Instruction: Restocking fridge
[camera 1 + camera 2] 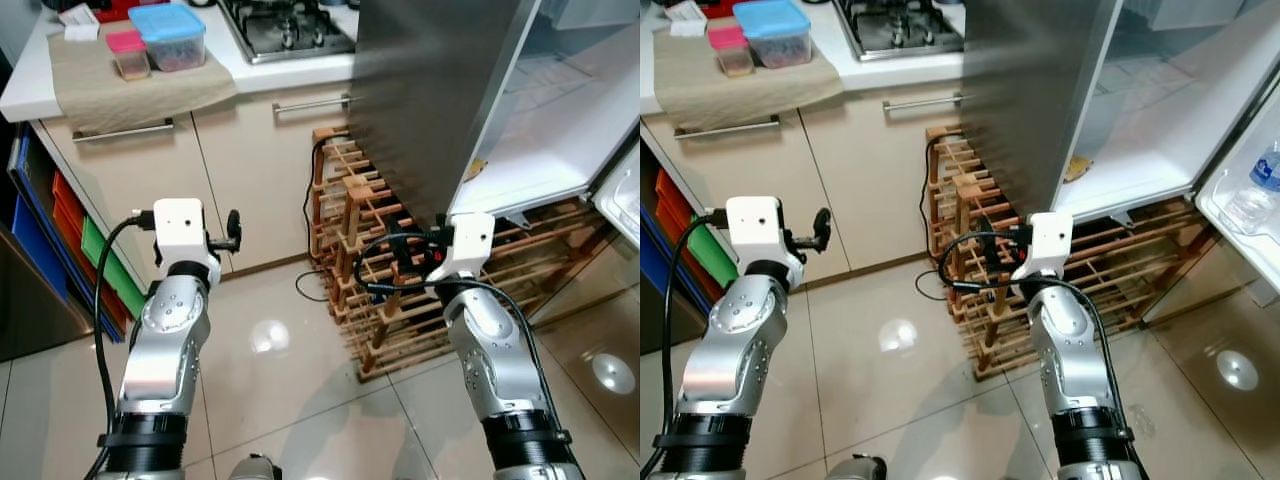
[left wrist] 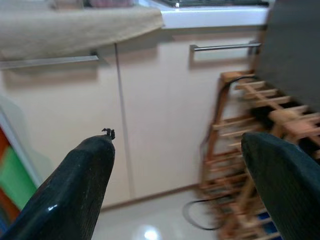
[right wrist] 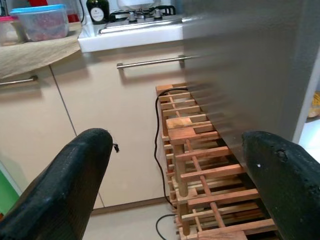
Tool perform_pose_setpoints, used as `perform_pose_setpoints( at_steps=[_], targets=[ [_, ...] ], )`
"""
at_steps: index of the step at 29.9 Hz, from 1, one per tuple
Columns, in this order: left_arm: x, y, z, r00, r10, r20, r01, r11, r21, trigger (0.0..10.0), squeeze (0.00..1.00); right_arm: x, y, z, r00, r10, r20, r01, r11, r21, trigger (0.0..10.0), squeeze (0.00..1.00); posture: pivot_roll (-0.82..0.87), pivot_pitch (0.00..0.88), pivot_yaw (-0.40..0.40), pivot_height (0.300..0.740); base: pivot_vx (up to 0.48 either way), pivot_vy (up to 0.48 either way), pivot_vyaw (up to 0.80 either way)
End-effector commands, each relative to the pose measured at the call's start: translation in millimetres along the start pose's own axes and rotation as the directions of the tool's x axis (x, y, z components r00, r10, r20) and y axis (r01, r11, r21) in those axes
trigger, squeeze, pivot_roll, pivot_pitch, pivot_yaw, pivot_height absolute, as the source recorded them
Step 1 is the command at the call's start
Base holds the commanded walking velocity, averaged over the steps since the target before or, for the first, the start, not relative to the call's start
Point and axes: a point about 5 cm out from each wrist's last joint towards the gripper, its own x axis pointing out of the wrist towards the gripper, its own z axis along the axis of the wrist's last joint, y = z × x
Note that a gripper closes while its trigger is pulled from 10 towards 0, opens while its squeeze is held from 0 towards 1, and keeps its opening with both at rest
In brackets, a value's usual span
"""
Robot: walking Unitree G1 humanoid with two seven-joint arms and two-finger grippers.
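Before the robot, the fridge (image 1: 440,100) stands with its grey door swung open, white shelves exposed (a water bottle (image 1: 1268,168) sits in the door rack). A wooden rack (image 3: 200,170) stands on the floor beside it. Left gripper (image 2: 175,175) and right gripper (image 3: 175,175) are both raised, fingers spread, grasping nothing. A blue-lidded container (image 1: 170,35) and a pink-lidded container (image 1: 128,53) rest on the counter's cloth (image 1: 140,85).

Two lidded plastic containers sit on the counter: one large blue-lidded container (image 1: 168,36) and one small pink-lidded container (image 1: 128,53). There is one beige cloth (image 1: 130,85), one gas hob (image 1: 285,27) and one wooden wine rack (image 1: 400,300). Two cabinet handles (image 1: 312,103) show, and one water bottle (image 1: 1268,168) lies in the fridge door shelf.
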Motion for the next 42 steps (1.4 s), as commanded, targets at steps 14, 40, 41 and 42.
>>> perform_pose_setpoints(
  at_steps=[14,40,41,42],
  targets=[
    [-1.5,-10.2,10.0,0.998,-0.033,0.044,0.033,0.999,-0.011,10.0,0.0,12.0,7.6,9.3,0.998,0.056,-0.004,-0.056,0.998,0.037,10.0,0.0,-0.03,0.067,0.006,0.74,0.0,0.171,0.49],
    [6.2,-20.5,7.8,0.998,0.032,0.049,-0.031,0.999,-0.021,10.0,0.0,15.0,-10.3,11.8,0.998,0.066,-0.02,-0.067,0.997,-0.041,10.0,0.0,-0.02,0.04,-0.064,0.74,0.0,-0.253,0.15],
    [6.3,-19.6,7.8,0.998,0.038,0.051,-0.037,0.999,-0.02,10.0,0.0,15.6,-9.7,11.0,0.997,0.071,-0.026,-0.072,0.996,-0.044,10.0,0.0,-0.02,0.04,-0.064,0.74,0.0,0.0,0.0],
    [6.4,-18.2,7.1,0.998,0.045,0.05,-0.044,0.999,-0.02,10.0,0.0,16.0,-8.6,10.9,0.997,0.077,-0.024,-0.078,0.996,-0.047,10.0,0.0,-0.01,0.045,-0.065,0.74,0.0,0.0,0.0]
  ],
)
